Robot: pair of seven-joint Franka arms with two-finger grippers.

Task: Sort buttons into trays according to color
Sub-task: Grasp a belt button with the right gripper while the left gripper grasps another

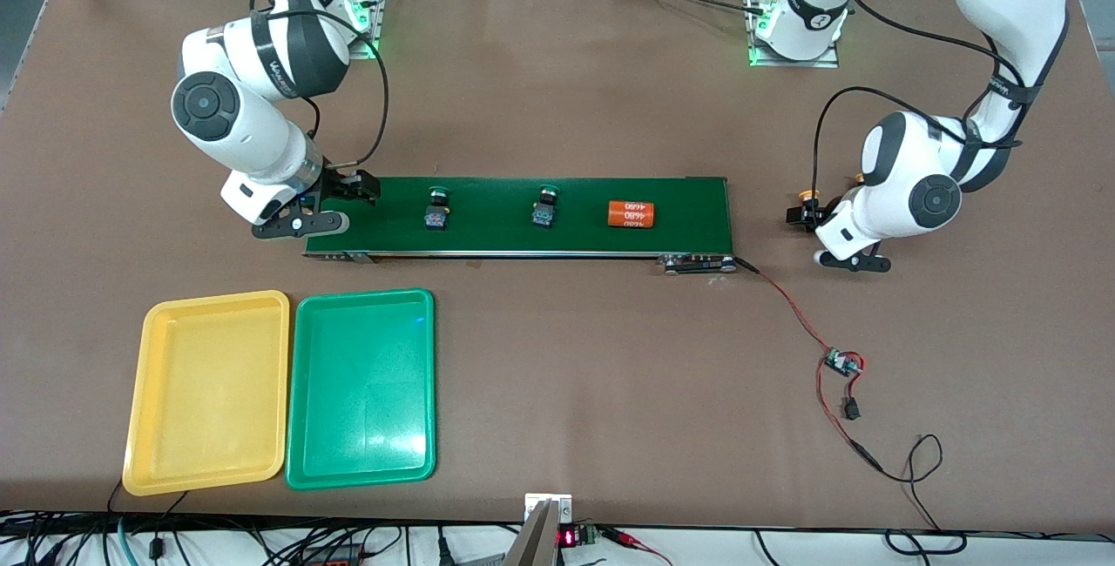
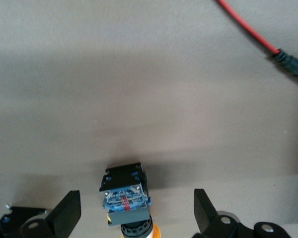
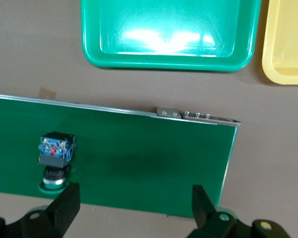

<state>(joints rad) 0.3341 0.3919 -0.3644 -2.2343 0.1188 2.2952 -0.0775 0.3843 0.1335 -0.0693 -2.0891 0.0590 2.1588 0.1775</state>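
Front view: the conveyor belt (image 1: 523, 216) is lying across the middle of the frame, carrying two green-capped buttons, one (image 1: 436, 208) left of centre and the other (image 1: 544, 205) near centre, plus an orange cylinder (image 1: 631, 214) printed "4680" (read upside down). The right end effector (image 1: 335, 203) is hovering over the belt's end at centre-left, fingers spread; the first green button is lying just to its right in the frame, so the right arm is the nearer one. The left end effector (image 1: 806, 216) is sitting at centre-right, off the belt, with a yellow-capped button (image 1: 811, 195) at its tip. The yellow tray (image 1: 207, 392) and green tray (image 1: 361, 387) are waiting side by side at lower left, both empty.

Left wrist view: the spread fingers (image 2: 64, 213) are flanking the yellow-capped button (image 2: 125, 196) at bottom centre, untouched, its long axis running between them, lying on the table (image 2: 139, 74).

Right wrist view: the green button (image 3: 55, 157) is lying at lower left on the belt, cap toward the fingers (image 3: 64, 206), which are standing wide; the green tray (image 3: 169, 34) is filling the top.
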